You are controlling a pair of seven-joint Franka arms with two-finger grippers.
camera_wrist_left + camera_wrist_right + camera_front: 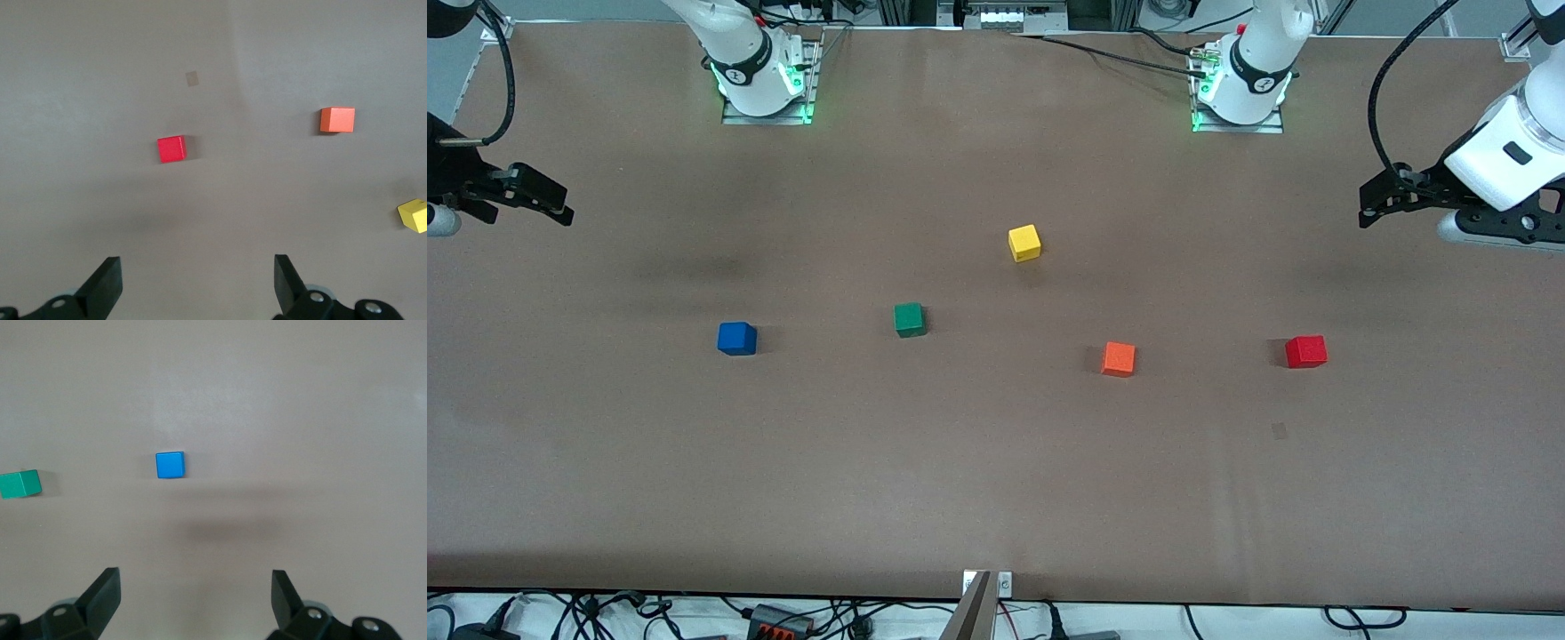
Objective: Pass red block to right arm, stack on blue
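Red block [1305,351] sits on the worktop [996,480] toward the left arm's end, orange cube [1118,358] beside it; blue cube [736,339] toward the right arm's end, green cube [909,319] beside it. Left tool [1371,203] spread, empty, up over its end of the worktop. Right tool [547,201] likewise spread, empty, over its own end.

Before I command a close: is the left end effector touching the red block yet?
Apart. The left wrist view shows bare table between the open left end effector and the red block.
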